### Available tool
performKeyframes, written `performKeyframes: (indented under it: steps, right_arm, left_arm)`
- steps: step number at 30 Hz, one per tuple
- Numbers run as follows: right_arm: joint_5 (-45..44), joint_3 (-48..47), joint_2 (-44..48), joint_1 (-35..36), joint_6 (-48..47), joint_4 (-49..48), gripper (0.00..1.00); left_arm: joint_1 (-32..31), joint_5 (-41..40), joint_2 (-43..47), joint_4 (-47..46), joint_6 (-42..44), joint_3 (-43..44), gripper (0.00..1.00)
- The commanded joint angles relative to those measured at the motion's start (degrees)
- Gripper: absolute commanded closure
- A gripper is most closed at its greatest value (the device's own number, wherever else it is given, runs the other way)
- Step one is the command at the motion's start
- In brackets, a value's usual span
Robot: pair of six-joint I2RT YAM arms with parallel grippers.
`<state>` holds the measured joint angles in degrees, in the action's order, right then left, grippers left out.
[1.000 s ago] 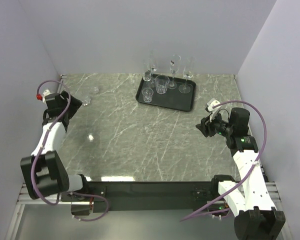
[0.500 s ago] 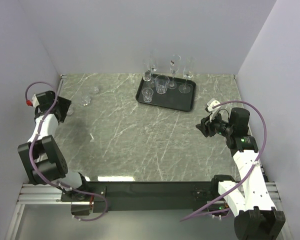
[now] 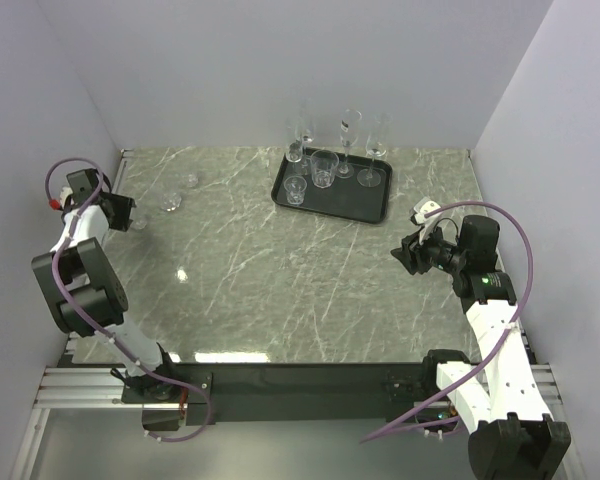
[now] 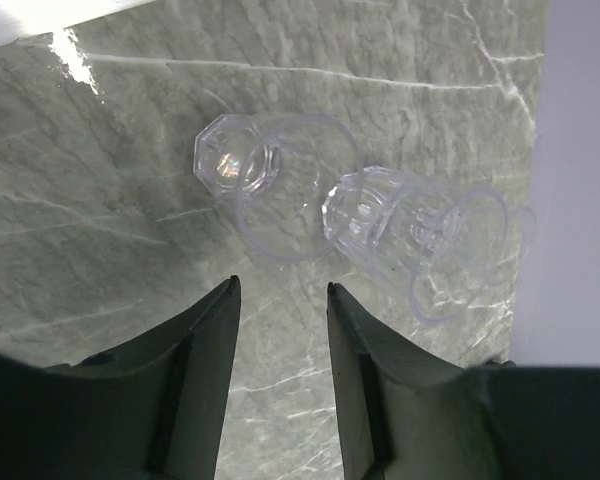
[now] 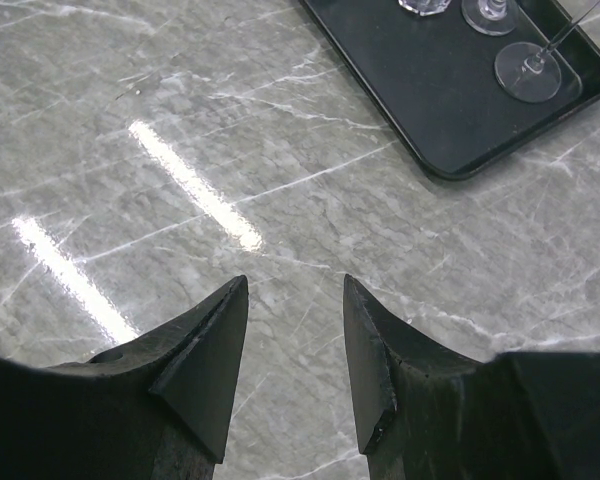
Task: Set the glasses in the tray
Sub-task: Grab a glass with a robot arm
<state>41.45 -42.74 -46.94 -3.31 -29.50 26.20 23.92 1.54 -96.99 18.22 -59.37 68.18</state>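
Note:
Three short clear glasses stand on the marble at the far left, one (image 3: 170,200) (image 4: 270,185) nearer my left gripper, the others (image 3: 191,180) (image 4: 420,235) beyond it. My left gripper (image 3: 128,213) (image 4: 280,285) is open and empty, a short way back from them near the left wall. The black tray (image 3: 355,205) (image 5: 450,110) at the back holds several glasses: tall flutes (image 3: 351,130), a tumbler (image 3: 324,168) and a small glass (image 3: 296,190). Over bare marble, my right gripper (image 3: 405,252) (image 5: 295,280) is open and empty, in front of the tray's right corner.
The left wall (image 3: 40,130) is close beside the left arm, and the back wall (image 3: 280,70) rises just behind the tray. Grey marble table (image 3: 280,270) spreads between the two arms. A stemmed glass's foot (image 5: 530,72) sits near the tray's corner.
The left arm has swung back and to the left, away from the three small glasses, and its jaws have narrowed. The right arm has not moved.

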Motion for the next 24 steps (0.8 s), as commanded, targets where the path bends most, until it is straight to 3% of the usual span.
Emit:
performKeyframes:
  steps: [1,18,24]
  right_arm:
    - [0.65,-0.15,0.8,-0.38,-0.47,-1.15,0.5]
    - [0.21,-0.06,0.53,-0.47,-0.47,-1.06,0.5]
    - [0.03,-0.06,0.62,-0.55,-0.47,-1.15,0.5]
  left_arm:
    - [0.16,-1.36,-1.01,3.05,-1.1,3.45,0.54]
    - [0.07,-4.09,-9.62,9.56,-3.38,10.39,0.56]
    - [0.07,-3.65,-10.85,9.56,-3.2,11.18,0.8]
